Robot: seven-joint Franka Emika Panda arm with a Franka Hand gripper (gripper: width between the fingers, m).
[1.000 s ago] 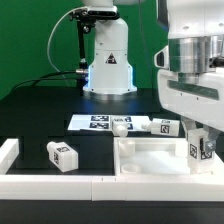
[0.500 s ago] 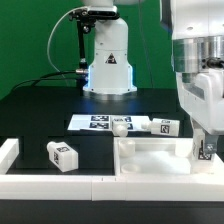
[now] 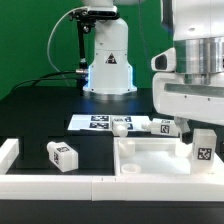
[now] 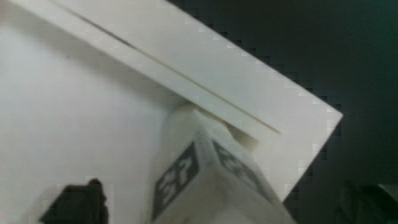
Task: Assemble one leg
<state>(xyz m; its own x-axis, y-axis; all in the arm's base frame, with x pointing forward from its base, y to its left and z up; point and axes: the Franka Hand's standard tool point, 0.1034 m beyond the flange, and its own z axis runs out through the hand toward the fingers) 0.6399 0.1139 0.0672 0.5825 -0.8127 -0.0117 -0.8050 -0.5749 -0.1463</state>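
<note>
A leg (image 3: pixel 203 150), a short white square post with tag marks, stands upright in the corner of the wide white panel (image 3: pixel 150 160) at the exterior view's right. My gripper (image 3: pixel 200 122) straddles its top. In the wrist view the leg (image 4: pixel 214 170) rises between my two dark fingers (image 4: pixel 80 203), with gaps on both sides, so the gripper (image 4: pixel 222 205) is open. The panel's raised rim (image 4: pixel 214 85) runs past the leg. Three more legs lie loose: one (image 3: pixel 62 155) on the table at the left and two (image 3: pixel 166 126) (image 3: pixel 121 126) behind the panel.
The marker board (image 3: pixel 95 122) lies flat behind the panel. The robot's base (image 3: pixel 108 60) stands at the back. A white raised border (image 3: pixel 60 185) runs along the front, with a block at its left end (image 3: pixel 8 152).
The gripper shifted right, then opened around the leg. The leg, held a second ago, now stands free in the panel's corner.
</note>
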